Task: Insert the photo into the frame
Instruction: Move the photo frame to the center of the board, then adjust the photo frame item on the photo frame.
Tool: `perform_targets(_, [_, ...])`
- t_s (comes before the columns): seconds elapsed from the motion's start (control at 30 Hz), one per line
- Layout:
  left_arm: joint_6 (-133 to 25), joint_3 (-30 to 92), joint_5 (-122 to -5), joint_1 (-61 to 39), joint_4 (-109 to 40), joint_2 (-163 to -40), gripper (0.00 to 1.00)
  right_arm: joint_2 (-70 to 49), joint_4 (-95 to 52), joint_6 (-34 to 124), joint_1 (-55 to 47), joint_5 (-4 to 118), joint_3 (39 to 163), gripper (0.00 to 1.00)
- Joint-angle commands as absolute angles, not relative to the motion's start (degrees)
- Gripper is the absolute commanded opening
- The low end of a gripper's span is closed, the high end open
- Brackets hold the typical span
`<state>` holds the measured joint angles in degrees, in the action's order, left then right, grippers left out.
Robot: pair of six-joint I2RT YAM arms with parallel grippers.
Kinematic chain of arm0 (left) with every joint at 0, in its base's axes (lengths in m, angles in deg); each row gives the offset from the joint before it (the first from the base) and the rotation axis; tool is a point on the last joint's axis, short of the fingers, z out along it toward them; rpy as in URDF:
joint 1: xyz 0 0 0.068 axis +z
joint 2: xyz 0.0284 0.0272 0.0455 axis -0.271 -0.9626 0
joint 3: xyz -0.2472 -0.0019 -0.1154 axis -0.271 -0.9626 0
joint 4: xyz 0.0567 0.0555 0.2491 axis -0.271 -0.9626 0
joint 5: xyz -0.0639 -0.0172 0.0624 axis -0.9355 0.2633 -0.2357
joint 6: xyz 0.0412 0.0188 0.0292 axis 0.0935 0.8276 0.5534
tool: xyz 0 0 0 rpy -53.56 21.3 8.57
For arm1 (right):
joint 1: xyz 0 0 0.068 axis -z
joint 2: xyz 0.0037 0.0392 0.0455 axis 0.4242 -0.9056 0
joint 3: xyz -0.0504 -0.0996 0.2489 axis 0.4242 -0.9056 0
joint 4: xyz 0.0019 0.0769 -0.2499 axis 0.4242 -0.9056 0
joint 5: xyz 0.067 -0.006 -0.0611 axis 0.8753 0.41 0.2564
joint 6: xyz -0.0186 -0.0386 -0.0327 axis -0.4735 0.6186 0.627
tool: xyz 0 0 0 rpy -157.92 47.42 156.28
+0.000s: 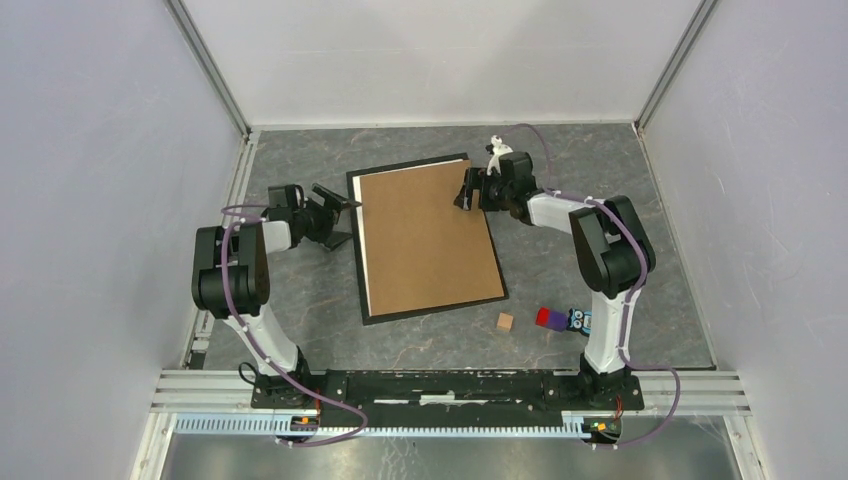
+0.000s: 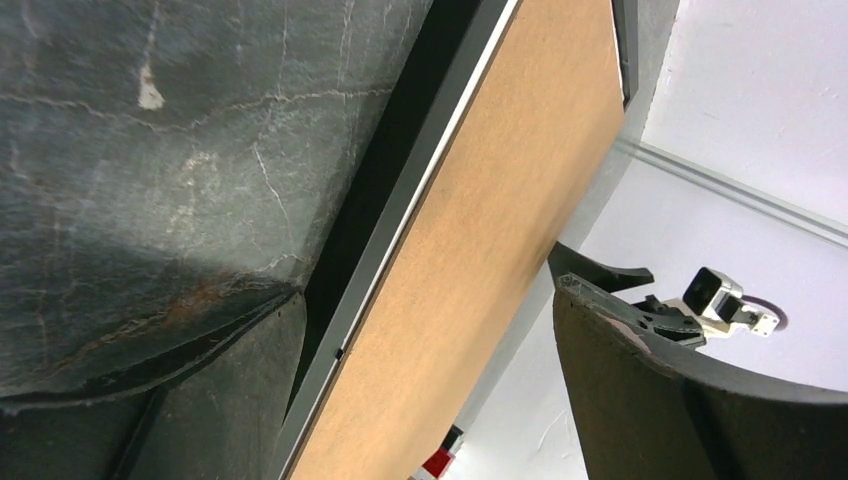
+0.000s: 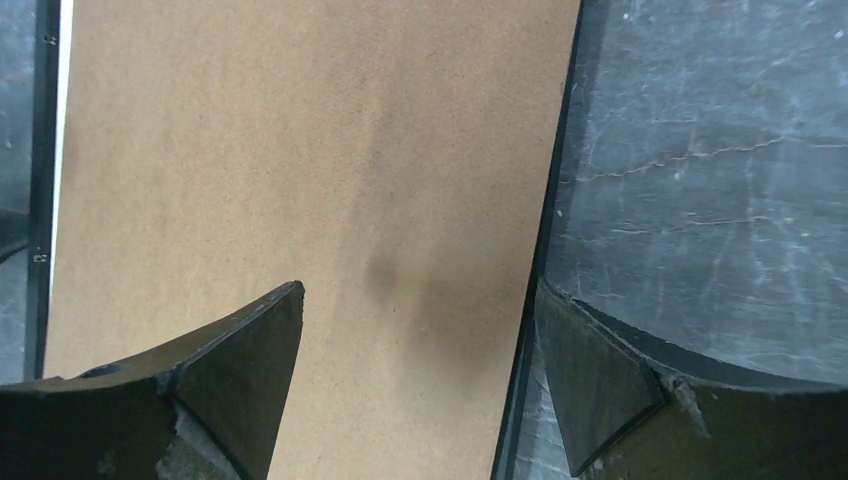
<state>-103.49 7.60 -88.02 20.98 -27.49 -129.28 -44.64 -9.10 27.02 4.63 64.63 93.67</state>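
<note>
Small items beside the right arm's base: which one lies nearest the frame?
The tan wooden cube, just off the frame's near right corner. The red-and-purple block and the blue toy sit farther right.

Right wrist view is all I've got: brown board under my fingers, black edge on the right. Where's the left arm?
Observer: The left gripper is open and holds nothing. It sits at the left edge of the frame, toward the far corner.
Operator: Anything loose near my side?
Observer: Yes. A small wooden cube and a red-and-purple piece lie on the table, off the frame's near right corner and apart from it.
Operator: Any loose photo out there?
Observer: None that I can see in any view. The brown board covers nearly the whole frame, plain side up.
</note>
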Motion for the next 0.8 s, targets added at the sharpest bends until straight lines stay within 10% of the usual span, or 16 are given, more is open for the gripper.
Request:
perform_targets(0.0, [-104.71, 6.77, -89.68, 19.17, -34.55, -131.2, 1.0, -38.77, -20.68, 34.97, 3.52, 61.96, 97.58, 0.9])
perform_targets(0.77, [-101.15, 8.87, -87.37, 20.52, -38.81, -129.89, 1.0, -33.74, -9.59, 28.02, 6.5, 67.78, 82.31, 0.64])
